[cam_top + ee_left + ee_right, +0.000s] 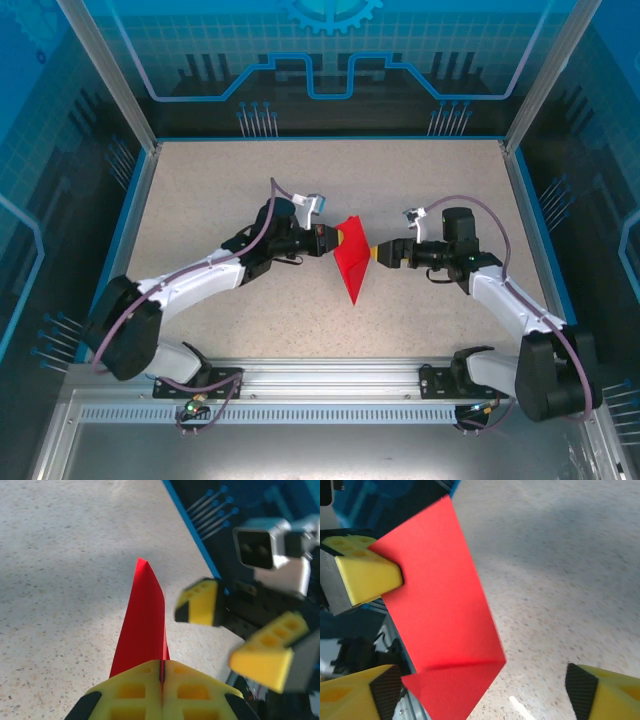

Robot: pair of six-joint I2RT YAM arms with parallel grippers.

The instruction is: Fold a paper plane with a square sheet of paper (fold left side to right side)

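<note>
Counter: speckled beige counter [200, 200] lay inside a blue-walled enclosure [60, 120].
Left hand: left hand [322, 240] was clamped tight on the left edge of a bright red folded paper sheet [352, 262], its yellow fingertips [150, 672] pressed together.
Paper: it was held mid-counter between both hands, its point toward the near edge.
Right hand: right hand [374, 254] stood wide at the paper's right edge.

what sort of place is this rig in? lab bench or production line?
Most likely a robot lab test cell, not a production line: speckled tabletop boxed in by aluminium posts and blue circuit-print panels, robot arms bolted to a slotted rail, working a folded red paper.
</note>
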